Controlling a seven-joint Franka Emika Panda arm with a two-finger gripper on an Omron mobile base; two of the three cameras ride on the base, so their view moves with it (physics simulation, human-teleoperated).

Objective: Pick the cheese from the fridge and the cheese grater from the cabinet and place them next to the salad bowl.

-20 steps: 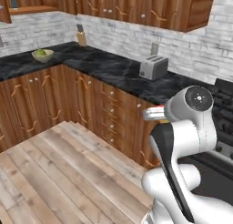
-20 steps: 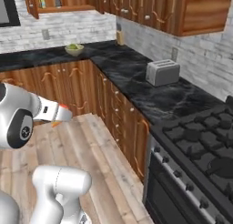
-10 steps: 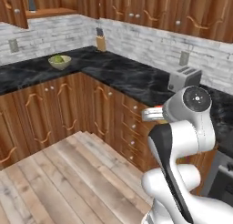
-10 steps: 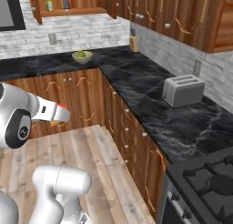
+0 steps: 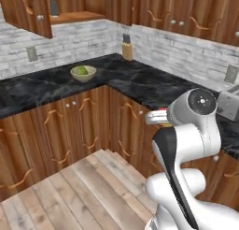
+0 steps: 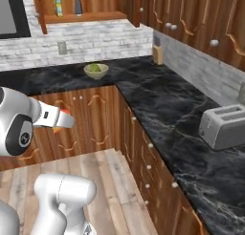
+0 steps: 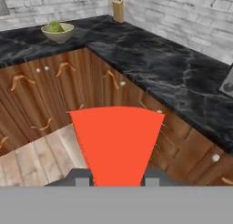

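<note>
My gripper (image 7: pixel 116 177) is shut on the cheese (image 7: pixel 117 141), a red-faced wedge that stands between the two dark fingertips (image 7: pixel 82 177). From the base the gripper (image 6: pixel 63 120) hangs over the wood floor in front of the lower cupboards, with an orange-red bit of cheese (image 6: pixel 58 129) under it. The salad bowl (image 5: pixel 83 73) (image 6: pixel 96 70) (image 7: pixel 57 32) with lettuce sits on the black counter near the corner, well ahead of the hand. Higher up, the cabinet (image 5: pixel 74 16) stands open, and the grey cheese grater (image 5: pixel 54 7) (image 6: pixel 77 5) is on its shelf. The fridge is out of view.
A knife block (image 5: pixel 126 47) (image 6: pixel 157 52) stands in the counter's corner against the brick wall. A toaster (image 6: pixel 225 125) sits on the right run of counter. The open cabinet door (image 5: pixel 28 11) juts out at the upper left. Brown lower cupboards (image 7: pixel 50 89) line both counter runs.
The whole scene has shifted in both base views, so the base has moved: the corner with the bowl is nearer and more central. The gripper holds the cheese as before.
</note>
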